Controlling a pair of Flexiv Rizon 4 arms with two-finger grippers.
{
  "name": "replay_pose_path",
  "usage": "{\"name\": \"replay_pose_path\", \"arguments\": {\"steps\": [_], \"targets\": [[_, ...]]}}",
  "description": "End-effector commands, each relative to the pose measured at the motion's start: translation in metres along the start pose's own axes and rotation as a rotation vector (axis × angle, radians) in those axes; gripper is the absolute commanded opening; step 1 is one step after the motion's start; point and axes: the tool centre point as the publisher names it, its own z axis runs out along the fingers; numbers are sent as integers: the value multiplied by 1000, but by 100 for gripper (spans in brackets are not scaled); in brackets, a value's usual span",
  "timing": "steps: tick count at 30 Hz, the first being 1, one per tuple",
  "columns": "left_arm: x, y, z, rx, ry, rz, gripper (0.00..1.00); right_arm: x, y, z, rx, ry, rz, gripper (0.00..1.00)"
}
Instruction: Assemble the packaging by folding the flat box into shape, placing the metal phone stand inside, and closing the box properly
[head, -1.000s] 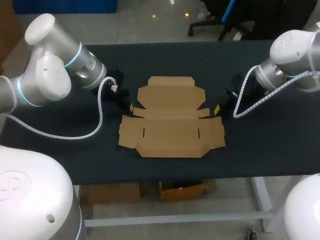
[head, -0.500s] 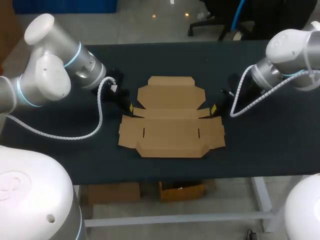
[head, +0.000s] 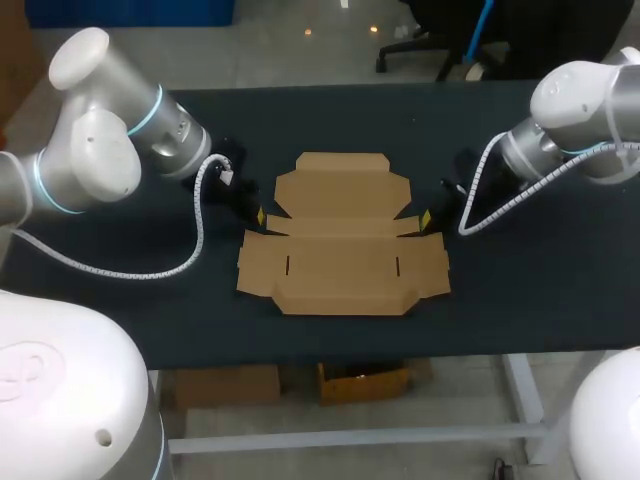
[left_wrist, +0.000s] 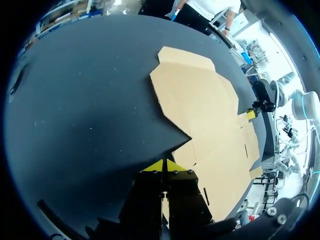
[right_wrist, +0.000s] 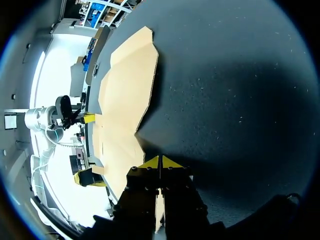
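Observation:
A flat brown cardboard box blank (head: 343, 235) lies unfolded in the middle of the dark table (head: 540, 280), flaps spread out. My left gripper (head: 261, 215) is low at the notch on the blank's left edge, fingers shut with nothing between them. My right gripper (head: 425, 218) is at the matching notch on the right edge, also shut and empty. In the left wrist view the yellow tips (left_wrist: 164, 165) meet right at the cardboard's (left_wrist: 200, 100) edge. In the right wrist view the tips (right_wrist: 160, 161) meet beside the cardboard (right_wrist: 125, 95). No metal phone stand shows in any view.
Bare dark table surface surrounds the blank on all sides. The table's front edge (head: 340, 358) runs a short way in front of the blank's near flap.
My right gripper has moved a little leftward, closer to the blank's right edge. The left arm and the cardboard have stayed put.

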Motion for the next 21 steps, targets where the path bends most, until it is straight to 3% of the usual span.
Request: {"name": "replay_pose_path", "arguments": {"steps": [1, 21], "targets": [[0, 0, 6, 0, -12, -13, 0, -1, 3, 1, 6, 8, -2, 0], [-10, 1, 18, -20, -11, -58, 0, -1, 7, 5, 11, 10, -1, 0]]}}
